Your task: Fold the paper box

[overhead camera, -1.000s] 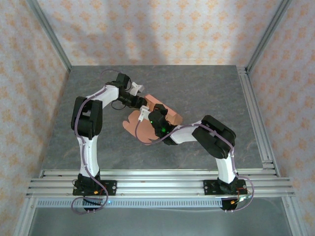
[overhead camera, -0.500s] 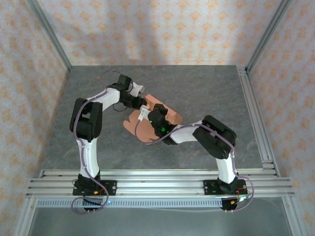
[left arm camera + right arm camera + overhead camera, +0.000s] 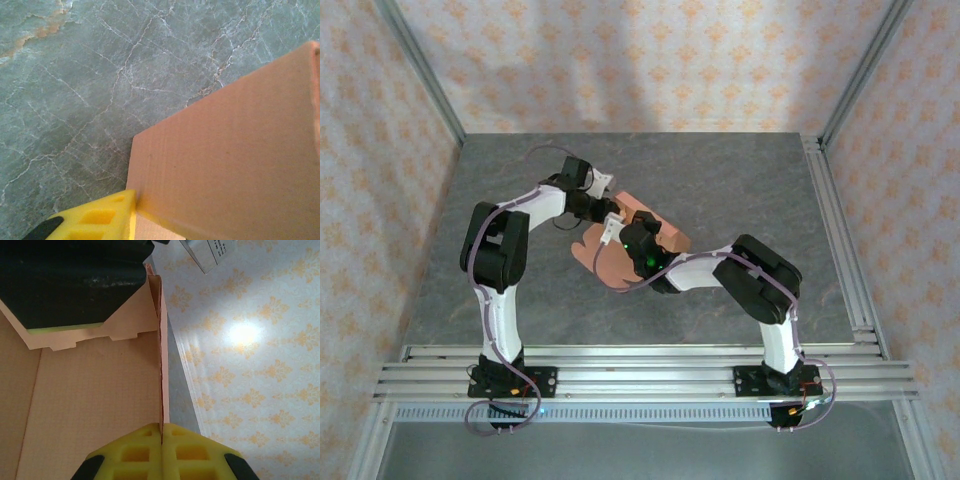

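- Far left, the left arm (image 3: 496,248) reaches up from its base and bends across the grey marbled stone tabletop (image 3: 740,190) toward the middle.
- The left jaws sit right at the far-left edge of the salmon-orange thin cardboard paper box (image 3: 603,262).
- From the left wrist, one yellow ribbed finger pad (image 3: 97,223) pokes in at the bottom, touching the corner of a flat cardboard panel of the paper box (image 3: 225,165). Only this one finger is in sight, so I cannot tell whether the part-open left jaws hold anything.
- Centre of the tabletop: there's the paper box, partly formed. Rounded flaps lie flat on its near-left side and a raised straight-edged wall stands on its right.
- Just right of centre, the right arm (image 3: 760,275) comes in low from the right, with its wrist right over the paper box.
- From the right wrist, the two yellow pads (image 3: 132,454) are pressed tight together on a thin upright wall of the paper box (image 3: 90,405). The right jaws are closed on that wall, pinching it edge-on.
- Beyond that wall, at the top of the same view, a black body (image 3: 70,280) sits in front of a notched flap.
- Far right, the orange-patterned wallpaper (image 3: 250,355) runs behind it all.
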You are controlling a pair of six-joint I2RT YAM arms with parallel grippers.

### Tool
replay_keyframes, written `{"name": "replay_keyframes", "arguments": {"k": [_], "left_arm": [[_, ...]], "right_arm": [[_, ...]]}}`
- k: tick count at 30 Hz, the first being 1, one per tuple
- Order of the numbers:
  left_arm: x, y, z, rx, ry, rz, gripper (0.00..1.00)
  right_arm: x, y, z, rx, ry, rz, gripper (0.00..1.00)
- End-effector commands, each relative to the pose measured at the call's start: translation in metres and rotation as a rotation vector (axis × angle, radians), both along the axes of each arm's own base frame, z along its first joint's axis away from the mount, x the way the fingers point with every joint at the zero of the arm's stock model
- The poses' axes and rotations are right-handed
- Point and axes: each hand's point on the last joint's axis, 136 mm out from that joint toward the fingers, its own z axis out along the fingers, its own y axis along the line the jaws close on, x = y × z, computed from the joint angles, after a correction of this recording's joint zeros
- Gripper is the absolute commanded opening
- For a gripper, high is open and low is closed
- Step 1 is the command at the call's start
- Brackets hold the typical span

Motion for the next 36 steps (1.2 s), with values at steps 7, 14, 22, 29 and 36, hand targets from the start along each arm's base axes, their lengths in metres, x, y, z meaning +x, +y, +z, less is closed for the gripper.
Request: {"name": "replay_keyframes", "arguments": {"k": [7, 14, 22, 29, 36], "left_arm": [[0.010, -0.010, 0.018, -0.049, -0.080, 0.000, 0.26], [0.004, -0.011, 0.016, -0.044, -0.078, -0.017, 0.11], [-0.001, -0.004, 0.013, -0.001, -0.091, -0.018, 0.01], [0.002, 0.000, 0.014, 0.024, -0.105, -0.008, 0.01], [0.004, 0.003, 0.015, 0.042, -0.110, 0.000, 0.01]], "right_arm": [[-0.007, 0.010, 0.008, 0.056, 0.026, 0.033, 0.00], [-0.008, 0.010, 0.008, 0.062, 0.028, 0.031, 0.00], [-0.011, 0.009, 0.019, 0.152, 0.048, 0.026, 0.10], [-0.018, 0.008, 0.036, 0.286, 0.067, 0.027, 0.42], [-0.031, 0.003, 0.044, 0.421, 0.126, 0.030, 0.60]]}}
